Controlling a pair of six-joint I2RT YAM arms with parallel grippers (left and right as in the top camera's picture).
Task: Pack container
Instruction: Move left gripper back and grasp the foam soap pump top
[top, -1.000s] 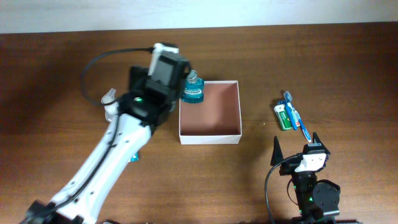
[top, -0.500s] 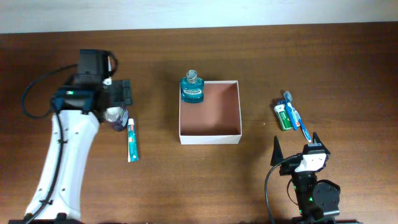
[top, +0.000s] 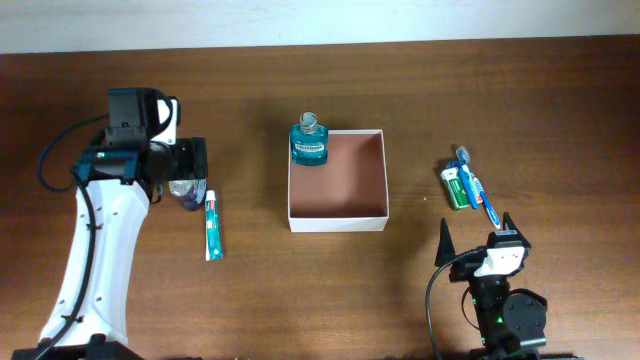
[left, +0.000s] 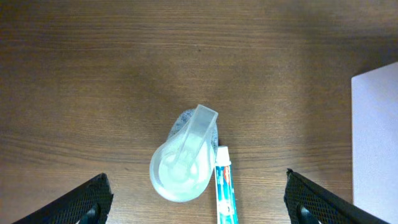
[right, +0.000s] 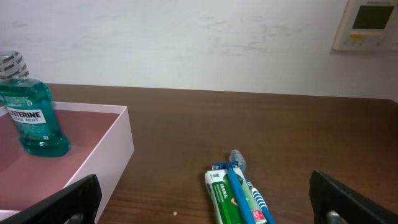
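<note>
1. Your container (top: 345, 185) sits open side up in the middle of the table (top: 420, 90), between the two arms (so either one can reach it). Most of its reddish-brown floor is bare.
2. The teal mouthwash bottle (top: 309, 146) stands upright in the container's far left corner. Tucked against the walls there, it leaves the open floor for the longer items, which I judge is the reason for that spot.
3. Your left gripper (left: 199, 200) points down at a slant over the small clear bottle (left: 185, 155), well to the left of the container. Its fingers are spread wide, one on each side of the bottle and clear of it, and they hold nothing. That looks to me like a line-up for a grasp. I cannot tell whether the bottle is upright or tipped.
4. The toothpaste tube (left: 225, 190) lies flat just beside the clear bottle, on the side nearer the container. Watch it, since a closing finger on that side could drag the tube along with the bottle.
5. Your right gripper (top: 476, 226) hovers at the near edge, fingers fully apart and empty. The blue toothbrush (top: 477, 186) and the green pack (top: 456, 190) lie together just ahead of it, apart from the container, probably left there as that arm's share
</note>
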